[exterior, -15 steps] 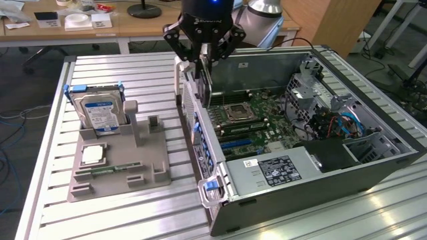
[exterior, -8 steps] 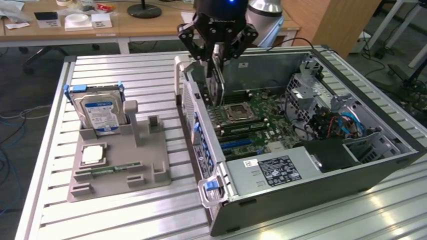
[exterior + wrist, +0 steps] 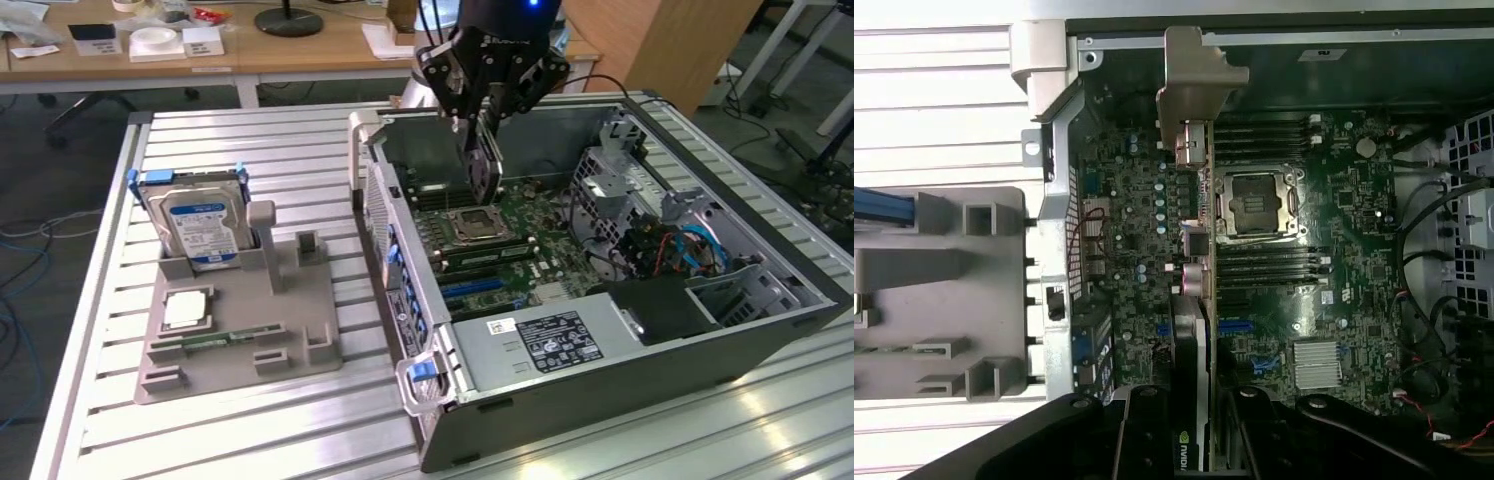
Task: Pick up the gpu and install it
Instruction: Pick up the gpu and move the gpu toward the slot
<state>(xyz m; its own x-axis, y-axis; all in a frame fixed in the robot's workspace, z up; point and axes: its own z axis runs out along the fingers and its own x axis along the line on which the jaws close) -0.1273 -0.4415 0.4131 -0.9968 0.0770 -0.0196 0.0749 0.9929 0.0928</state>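
Observation:
The gpu (image 3: 483, 168) hangs upright on its edge over the open computer case (image 3: 627, 345), above the motherboard (image 3: 527, 235) and just behind the CPU socket (image 3: 477, 226). My gripper (image 3: 478, 122) is shut on the card's upper edge. In the wrist view the gpu (image 3: 1197, 330) appears edge-on between the black fingers (image 3: 1149, 435), and its silver bracket (image 3: 1199, 85) sits near the case's rear wall. The card is still above the motherboard (image 3: 1344, 270) and its blue slots (image 3: 1239, 327).
A grey holder (image 3: 234, 345) on the slatted metal table (image 3: 267, 150) stands at the exterior view's left. It carries a silver hard drive (image 3: 196, 225), a narrow memory stick (image 3: 227, 337) and a square chip (image 3: 187, 308). Drive cages and cables (image 3: 667, 240) fill the case's right side.

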